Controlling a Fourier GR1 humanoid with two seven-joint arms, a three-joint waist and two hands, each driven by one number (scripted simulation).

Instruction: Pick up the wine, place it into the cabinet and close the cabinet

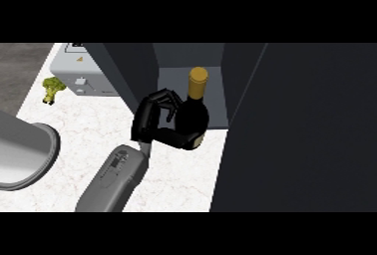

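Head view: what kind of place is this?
Probably a kitchen: a white marbled counter, a dark open-fronted cabinet, and a black wine bottle with a gold top held by one black hand.

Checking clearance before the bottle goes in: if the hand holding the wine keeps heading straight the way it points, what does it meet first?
Probably nothing before the cabinet's inside: the left hand, curled round the wine bottle, points into the open compartment. Depth is unclear, so the back wall would likely come first.
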